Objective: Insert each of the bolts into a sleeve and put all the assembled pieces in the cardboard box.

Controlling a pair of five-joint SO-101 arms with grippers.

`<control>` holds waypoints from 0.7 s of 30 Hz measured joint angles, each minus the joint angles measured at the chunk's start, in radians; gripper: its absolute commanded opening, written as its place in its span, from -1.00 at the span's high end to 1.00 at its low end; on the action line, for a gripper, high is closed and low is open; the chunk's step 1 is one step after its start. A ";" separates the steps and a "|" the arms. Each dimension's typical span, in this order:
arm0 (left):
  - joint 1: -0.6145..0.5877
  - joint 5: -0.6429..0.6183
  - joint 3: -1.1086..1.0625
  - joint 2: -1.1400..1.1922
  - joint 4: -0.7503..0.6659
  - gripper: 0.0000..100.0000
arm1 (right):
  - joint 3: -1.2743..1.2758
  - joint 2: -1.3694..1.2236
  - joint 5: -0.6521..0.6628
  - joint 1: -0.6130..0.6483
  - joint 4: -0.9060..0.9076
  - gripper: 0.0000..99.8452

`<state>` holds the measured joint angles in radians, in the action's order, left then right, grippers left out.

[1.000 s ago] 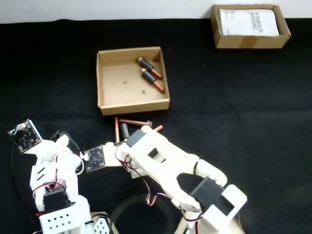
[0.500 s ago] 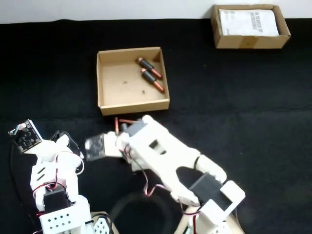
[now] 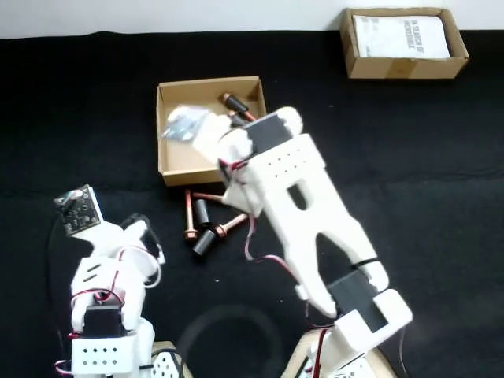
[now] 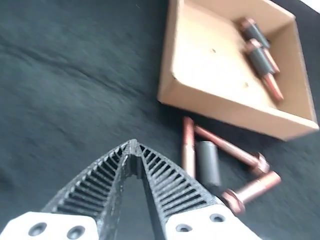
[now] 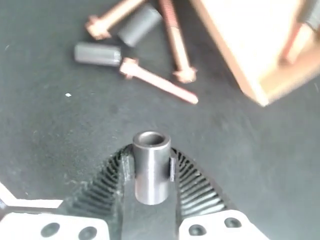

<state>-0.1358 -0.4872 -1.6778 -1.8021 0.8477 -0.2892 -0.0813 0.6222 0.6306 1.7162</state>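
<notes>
- The right arm (image 3: pixel 291 197) had risen from its low crouch over the pile and swung up toward the cardboard box (image 3: pixel 213 171); a second earlier it lay across the bolts near the front of the table (image 3: pixel 409 157), and now, in the high view, it crossed the box's near wall.
- That lift uncovered the pile; three loose bolts (image 3: pixel 189 214) and two loose sleeves (image 3: pixel 205 242) lay close together on the black table, just in front of the box.
- The right claw (image 5: pixel 150 152) was clenched on a held sleeve (image 5: pixel 151 172); the sleeve stood on end between the ribbed fingers, above the table and off to one side of the box's corner.
- The held sleeve was a short, dark grey tube, smooth with a dull sheen; its open mouth faced the wrist camera and the bore looked empty, with no bolt in it.
- So the pickup seemed done but the joining not; I judged that this sleeve still wanted a bolt before it belonged in the box.
- The left claw (image 4: pixel 134 147) was clenched on nothing, its tips pressed together over bare table and aimed toward the pile; the left arm (image 3: pixel 106 276) had also shifted a little toward the middle.
- Two finished pieces (image 4: pixel 262 62), copper bolts in dark sleeves, lay side by side in the box, near one wall; by that count three pairs remained.
</notes>
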 measured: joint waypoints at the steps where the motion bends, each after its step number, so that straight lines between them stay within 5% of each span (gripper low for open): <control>1: 0.020 -0.008 0.008 0.000 0.005 0.98 | 0.000 0.014 -0.028 -0.020 0.005 0.99; 10: 0.189 0.012 0.285 0.153 0.021 0.98 | 0.178 0.146 -0.247 -0.117 -0.041 0.99; 21: 0.333 -0.124 0.907 0.950 0.086 0.98 | 0.916 0.499 -0.287 -0.133 -0.654 0.99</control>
<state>0.1972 -0.6114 -0.7710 -0.8523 0.9337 0.6268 0.4173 0.3353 0.4971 1.0625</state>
